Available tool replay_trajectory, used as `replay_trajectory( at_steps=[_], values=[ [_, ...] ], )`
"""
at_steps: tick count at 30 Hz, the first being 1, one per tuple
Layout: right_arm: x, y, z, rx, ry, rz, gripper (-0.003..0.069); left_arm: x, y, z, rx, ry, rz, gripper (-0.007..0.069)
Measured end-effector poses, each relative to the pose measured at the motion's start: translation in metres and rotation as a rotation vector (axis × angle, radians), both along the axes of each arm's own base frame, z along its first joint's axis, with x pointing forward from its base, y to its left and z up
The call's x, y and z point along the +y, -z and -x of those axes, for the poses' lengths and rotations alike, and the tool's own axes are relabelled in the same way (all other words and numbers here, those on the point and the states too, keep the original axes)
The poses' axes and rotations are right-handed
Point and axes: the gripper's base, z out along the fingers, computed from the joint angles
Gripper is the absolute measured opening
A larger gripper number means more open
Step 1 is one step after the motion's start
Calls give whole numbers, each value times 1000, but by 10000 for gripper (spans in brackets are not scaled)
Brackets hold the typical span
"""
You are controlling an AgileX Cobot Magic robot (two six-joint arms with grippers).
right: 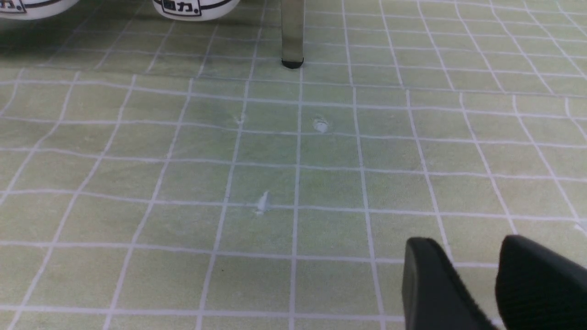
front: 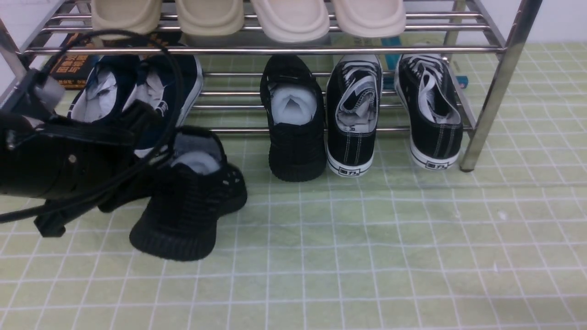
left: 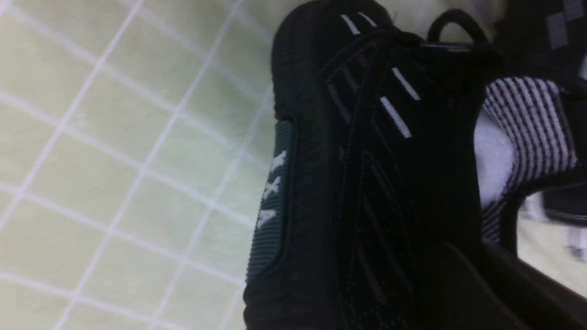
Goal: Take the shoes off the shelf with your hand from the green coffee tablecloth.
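One black knit shoe [front: 188,206] with white paper inside hangs tilted low over the green coffee tablecloth [front: 367,256], in front of the shelf [front: 275,49]. My left hand [front: 153,162] is shut on its near side by the collar. The left wrist view fills with that shoe [left: 367,183]; the jaws there are lost in the dark. The other black knit shoe [front: 296,123] stands on the shelf's lower tier, heel out. My right gripper [right: 465,243] does not show in the front view. It hovers open over bare cloth, nothing between its fingers.
Two black canvas sneakers with white soles [front: 353,119] [front: 429,114] stand right of the shelved knit shoe. Navy slip-ons [front: 137,91] sit behind my left arm. Beige slippers [front: 293,18] fill the top tier. A chrome shelf leg [front: 486,119] stands at the right.
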Motion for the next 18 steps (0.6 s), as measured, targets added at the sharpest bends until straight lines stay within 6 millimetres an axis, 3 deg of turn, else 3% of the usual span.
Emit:
replay_trajectory(
  at_steps=[4, 14, 18],
  values=[
    [0, 0, 0, 0, 0, 0, 240, -1, 7, -4, 36, 5, -13, 41],
    [0, 0, 0, 0, 0, 0, 240, -36, 24, 3, 110, 194, -92, 55],
    [0, 0, 0, 0, 0, 0, 240, -37, 27, 6, 139, 227, -139, 78]
  ],
)
